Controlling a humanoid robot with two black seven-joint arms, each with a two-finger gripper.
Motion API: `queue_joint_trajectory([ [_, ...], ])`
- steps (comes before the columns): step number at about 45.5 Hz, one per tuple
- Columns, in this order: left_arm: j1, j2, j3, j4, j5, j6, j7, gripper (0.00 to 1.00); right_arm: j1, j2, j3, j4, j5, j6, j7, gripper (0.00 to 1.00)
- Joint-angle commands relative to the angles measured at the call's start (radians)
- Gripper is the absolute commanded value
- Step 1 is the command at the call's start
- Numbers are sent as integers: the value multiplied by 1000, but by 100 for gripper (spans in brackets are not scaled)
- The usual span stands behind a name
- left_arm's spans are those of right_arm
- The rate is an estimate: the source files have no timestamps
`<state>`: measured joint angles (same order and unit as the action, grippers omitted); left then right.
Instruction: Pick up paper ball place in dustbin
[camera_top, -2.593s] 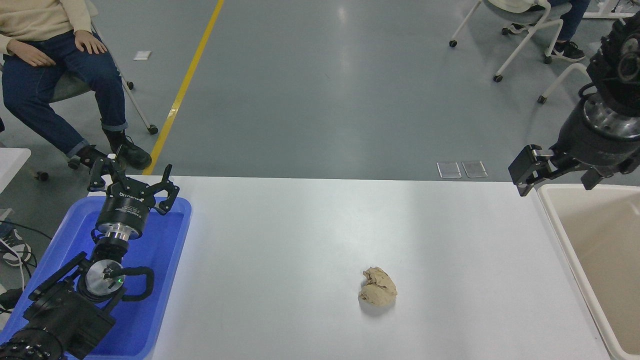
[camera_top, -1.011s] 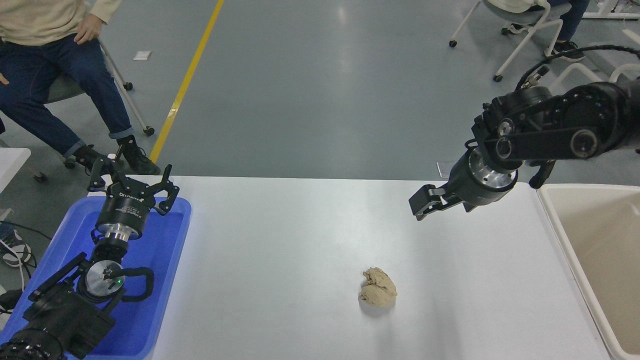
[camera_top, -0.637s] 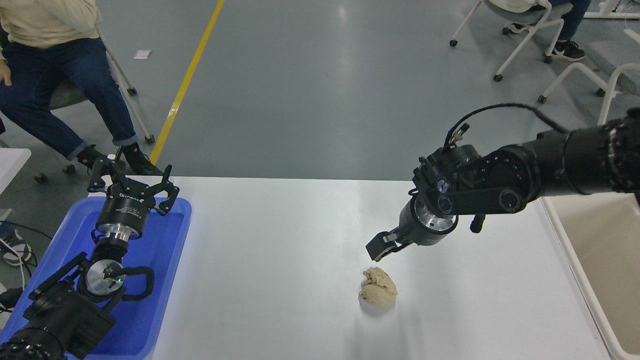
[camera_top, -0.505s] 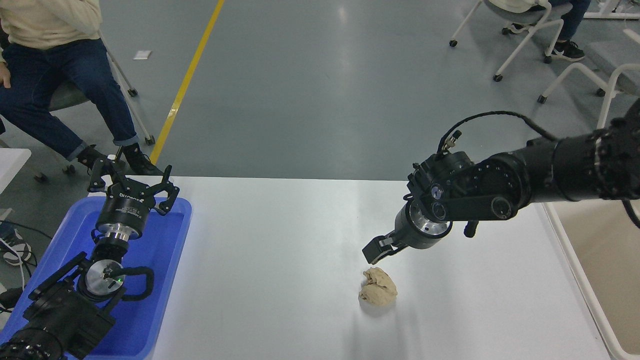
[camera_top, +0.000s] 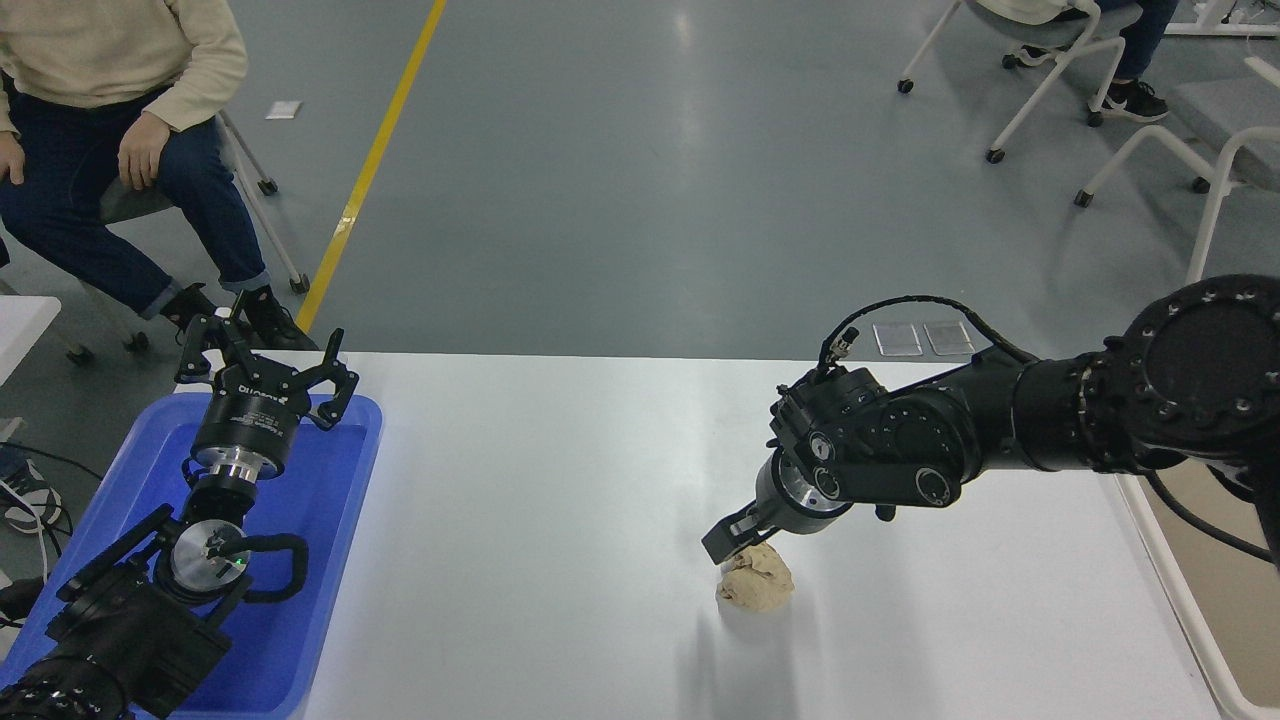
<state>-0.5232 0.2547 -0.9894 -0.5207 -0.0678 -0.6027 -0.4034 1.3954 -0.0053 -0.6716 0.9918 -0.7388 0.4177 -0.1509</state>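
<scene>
The paper ball (camera_top: 757, 583), a wrinkled tan wad, lies on the white table (camera_top: 540, 560) right of centre, near the front. My right gripper (camera_top: 740, 548) hovers above its upper left side. It is open, and one black fingertip (camera_top: 722, 541) hovers above the ball's top edge, while the other is hidden behind the wrist. The right arm stretches in from the right edge, low over the table. Only the left rim of the cream dustbin (camera_top: 1168, 588) shows, at the far right. My left gripper (camera_top: 262, 365) stays parked open over the blue tray.
A blue tray (camera_top: 330, 560) lies at the table's left end under the left arm. A person sits on a chair beyond the far left corner (camera_top: 110, 110). White wheeled chairs (camera_top: 1040, 70) stand on the floor at the top right.
My right arm has swung from above the dustbin leftward and down. Over the last half second its gripper dropped the last stretch onto the paper ball. The ball has not moved.
</scene>
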Motion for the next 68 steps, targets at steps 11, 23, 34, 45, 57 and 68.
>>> queue_joint_trajectory([
  [11, 0, 0, 0, 1, 0, 0, 0, 100, -79, 5, 61, -42, -13, 1, -7, 100],
  [23, 0, 0, 0, -1, 0, 0, 0, 100, -122, 5, 61, -99, -36, 1, -9, 100],
  [34, 0, 0, 0, 1, 0, 0, 0, 100, -171, 5, 63, -105, -57, -5, -10, 100],
  [45, 0, 0, 0, -1, 0, 0, 0, 100, -174, 5, 83, -133, -56, -5, -13, 94],
  [57, 0, 0, 0, -1, 0, 0, 0, 100, -194, 5, 83, -148, -42, -5, -13, 65],
  [68, 0, 0, 0, -1, 0, 0, 0, 100, -199, 5, 87, -140, -36, 6, -13, 3],
])
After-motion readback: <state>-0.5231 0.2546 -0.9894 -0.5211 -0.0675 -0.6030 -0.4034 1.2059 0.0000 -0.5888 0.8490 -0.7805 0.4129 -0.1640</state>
